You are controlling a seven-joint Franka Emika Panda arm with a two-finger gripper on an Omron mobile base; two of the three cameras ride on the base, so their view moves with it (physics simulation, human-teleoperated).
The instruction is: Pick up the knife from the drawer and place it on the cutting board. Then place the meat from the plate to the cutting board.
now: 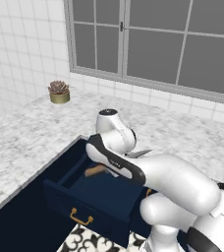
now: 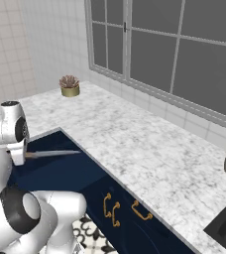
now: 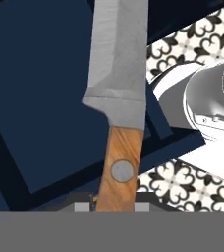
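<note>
The two-finger gripper (image 3: 115, 206) is clenched on the kitchen knife with the light brown wooden handle and slim silver-grey blade (image 3: 118, 98): in the hand view the handle with its round grey rivet rises straight from between the finger tips, and the blade runs on up to the top edge, above the dark navy-blue drawer box (image 3: 40, 98) and, to the right, the black-and-white patterned floor tiles (image 3: 175, 179).

In the left base view the white arm bends low over the pulled-out drawer (image 1: 92, 197), which juts from the cabinet front with its small curved brass-gold pull handle (image 1: 80, 217) facing the floor tiles. The knife's wooden handle (image 1: 95, 171) shows just left of the forearm, over the drawer's open inside, and its blade tip peeks out on the forearm's right.

In the right base view the knife (image 2: 53, 154) sticks out level from beside the wrist, over the drawer opening and just short of the front edge of the grey-veined white marble worktop (image 2: 149, 149).

Farther back, near the tiled wall at the worktop's rear, stands a small reddish-brown succulent in a round gold pot (image 1: 59, 92).
</note>
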